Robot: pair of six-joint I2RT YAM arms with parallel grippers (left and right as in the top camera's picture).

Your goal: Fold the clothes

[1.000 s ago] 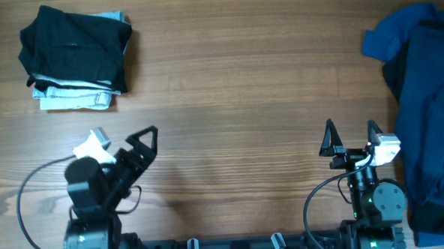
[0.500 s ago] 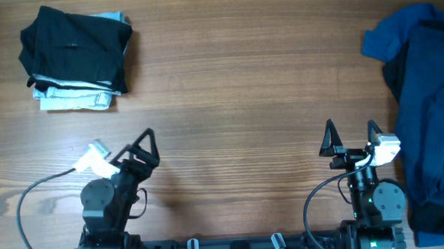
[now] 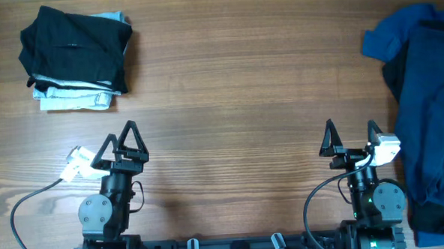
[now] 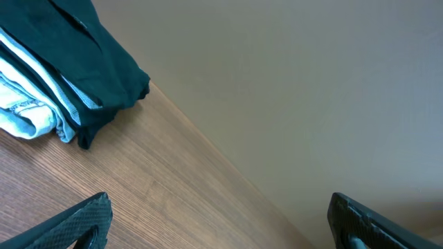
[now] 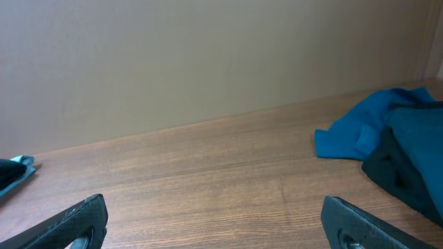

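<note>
Swung back upright since a second ago: the left gripper (image 3: 125,141), which was angled off to the right, is now pointed straight up the frame at lower left, with its white camera block (image 3: 77,157) stuck out to the side. Over at lower right the right gripper (image 3: 350,130) hasn't been budged. Both sets of jaws are spread wide and nothing is held, so it reads as a parked, ready pose between garments.

Beyond them a broad stretch of wooden table (image 3: 235,86) is left between the two lots of clothes. At upper left a folded stack (image 3: 92,74) has been set well apart from everything, black shorts (image 3: 68,41) on top and a pale blue garment (image 3: 75,102) peeking out underneath. It was probably put there so finished pieces are kept out of the working area.

At the right edge a dark blue heap (image 3: 428,108) is dumped unfolded near the right arm, presumably lined up for next. It's cut off by the frame, and how many garments are bunched in it can't be told. Same goes for the layers in the stack.
</note>
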